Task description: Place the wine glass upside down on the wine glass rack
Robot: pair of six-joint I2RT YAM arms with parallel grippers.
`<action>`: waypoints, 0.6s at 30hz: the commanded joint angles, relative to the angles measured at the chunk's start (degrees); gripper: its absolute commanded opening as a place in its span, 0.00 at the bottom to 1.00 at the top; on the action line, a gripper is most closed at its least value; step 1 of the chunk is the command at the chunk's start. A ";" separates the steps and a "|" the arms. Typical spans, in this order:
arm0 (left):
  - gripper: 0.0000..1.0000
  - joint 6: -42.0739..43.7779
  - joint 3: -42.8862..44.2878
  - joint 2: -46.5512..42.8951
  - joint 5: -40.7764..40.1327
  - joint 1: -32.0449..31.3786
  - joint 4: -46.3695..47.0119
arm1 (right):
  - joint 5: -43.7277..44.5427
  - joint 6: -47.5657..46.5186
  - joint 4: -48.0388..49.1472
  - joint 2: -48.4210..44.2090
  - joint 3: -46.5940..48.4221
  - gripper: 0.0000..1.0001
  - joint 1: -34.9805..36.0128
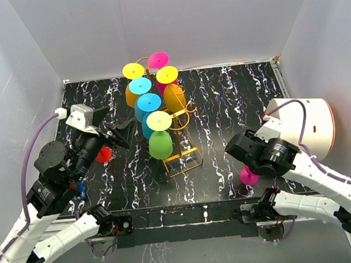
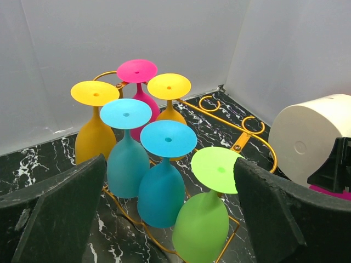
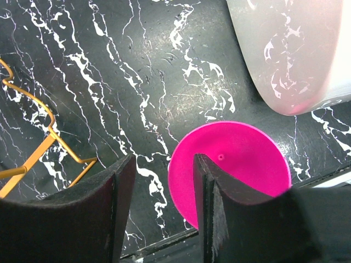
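The golden wire wine glass rack (image 1: 185, 162) stands mid-table and carries several upside-down glasses: yellow, magenta, cyan and a green one (image 1: 160, 144). It also shows in the left wrist view (image 2: 242, 129) and in the right wrist view (image 3: 48, 137). A magenta wine glass (image 1: 248, 176) stands foot-up on the table at the front right; its round foot (image 3: 241, 164) lies partly behind my right finger. My right gripper (image 1: 238, 157) (image 3: 164, 164) is open just above and left of it, holding nothing. My left gripper (image 1: 114, 122) (image 2: 170, 181) is wide open, empty, and faces the rack.
A big white cylinder (image 1: 304, 123) (image 2: 312, 137) (image 3: 290, 49) lies at the right edge near the right arm. A small red object (image 1: 105, 153) sits on the table under the left arm, partly hidden. White walls enclose the black marbled table (image 1: 234, 102).
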 commanded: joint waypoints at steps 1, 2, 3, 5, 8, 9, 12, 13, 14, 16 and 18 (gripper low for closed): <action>0.99 -0.62 1.40 -0.45 1.42 0.13 0.91 | 3.39 2.49 2.45 -1.69 -1.46 0.42 0.19; 0.99 -0.97 2.15 -0.30 1.75 0.11 0.63 | 3.19 2.50 2.81 -1.67 -1.98 0.41 0.20; 0.99 -1.51 3.26 0.04 2.41 0.09 0.02 | 2.86 2.48 3.08 -1.51 -2.39 0.41 0.20; 0.99 -2.41 5.82 0.79 3.98 0.10 -1.37 | 2.19 2.59 2.83 -0.93 -2.88 0.38 0.18; 0.99 -3.32 9.01 2.08 5.73 0.16 -3.31 | 1.47 3.39 2.54 -0.16 -3.72 0.34 0.19; 0.99 -3.51 9.67 2.28 6.08 0.14 -3.67 | 1.39 3.48 2.79 -0.08 -4.08 0.32 0.20; 0.99 -4.14 10.91 2.73 7.08 0.14 -4.03 | 1.11 3.53 3.82 -0.16 -5.00 0.24 0.18; 0.99 -4.45 11.19 2.82 7.57 0.09 -3.99 | 1.09 3.49 4.11 -0.20 -5.26 0.22 0.20; 0.99 -4.77 11.44 2.92 8.40 0.15 -3.73 | 1.09 3.25 4.51 -0.28 -5.40 0.20 0.20; 0.99 -5.74 11.82 3.38 10.86 0.10 -2.55 | 1.45 2.67 5.17 -0.54 -5.45 0.15 0.20; 0.99 -6.68 12.37 4.43 14.63 0.10 -0.45 | 2.22 1.29 6.04 -0.79 -5.23 0.06 0.20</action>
